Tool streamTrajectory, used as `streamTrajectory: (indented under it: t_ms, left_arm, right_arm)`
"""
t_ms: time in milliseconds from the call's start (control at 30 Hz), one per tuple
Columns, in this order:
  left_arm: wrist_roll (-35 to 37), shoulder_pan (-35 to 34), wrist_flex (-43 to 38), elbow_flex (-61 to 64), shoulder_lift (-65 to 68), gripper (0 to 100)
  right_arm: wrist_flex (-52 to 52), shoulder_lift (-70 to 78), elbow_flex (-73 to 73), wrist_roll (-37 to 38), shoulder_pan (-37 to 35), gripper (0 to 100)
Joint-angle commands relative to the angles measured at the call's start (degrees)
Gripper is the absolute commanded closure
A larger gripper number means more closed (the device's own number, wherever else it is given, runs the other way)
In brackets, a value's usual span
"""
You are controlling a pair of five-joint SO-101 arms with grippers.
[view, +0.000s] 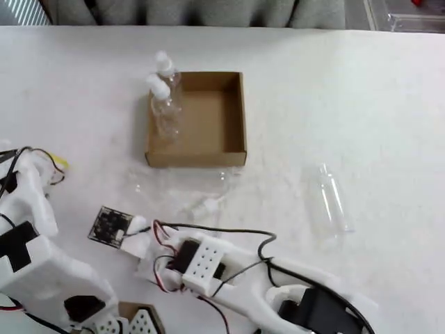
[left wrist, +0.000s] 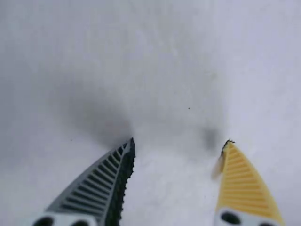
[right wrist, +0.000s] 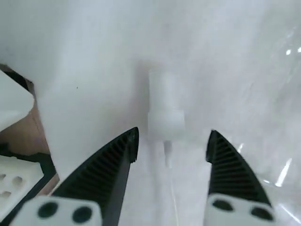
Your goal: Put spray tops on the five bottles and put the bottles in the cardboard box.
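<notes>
Two capped bottles [view: 165,97] stand in the cardboard box [view: 233,118], at its 10 o'clock corner. The box sits on a white table [view: 361,90], with grey folds [view: 208,10] behind the table's 12 o'clock edge. An uncapped bottle [view: 332,202] lies on its side at the box's 4 o'clock, well apart. A loose spray top [view: 206,206] lies near the box's 6 o'clock wall. The right tool [right wrist: 173,131] is spread wide, the spray top [right wrist: 164,117] lying between its fingers, neither visibly touching it. The left tool [left wrist: 179,141] is spread too, over bare table, holding nothing.
</notes>
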Motion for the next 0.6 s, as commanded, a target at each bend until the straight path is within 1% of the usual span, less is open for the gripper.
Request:
streamTrajectory:
  t_ms: [0, 300, 400, 467, 567]
  left_arm:
    - [0.6, -0.5, 0.4, -3.0, -0.1, 72]
    - [0.6, -0.7, 0.4, -2.9, -0.1, 72]
    - [0.6, -0.7, 0.4, -2.9, -0.1, 72]
    - [0.6, -0.7, 0.4, -2.9, -0.1, 72]
    - [0.6, -0.7, 1.3, -3.0, -0.2, 72]
  right_arm:
    - [-0.4, 1.0, -4.3, 0.4, -0.3, 75.9]
    - [0.4, 12.0, -11.9, 0.4, -0.3, 75.8]
    - [3.6, 12.7, -13.8, 0.4, -0.3, 76.7]
    - [5.3, 12.7, -14.5, 0.4, -0.3, 82.9]
    - [5.6, 12.2, -14.6, 0.4, 0.0, 98.8]
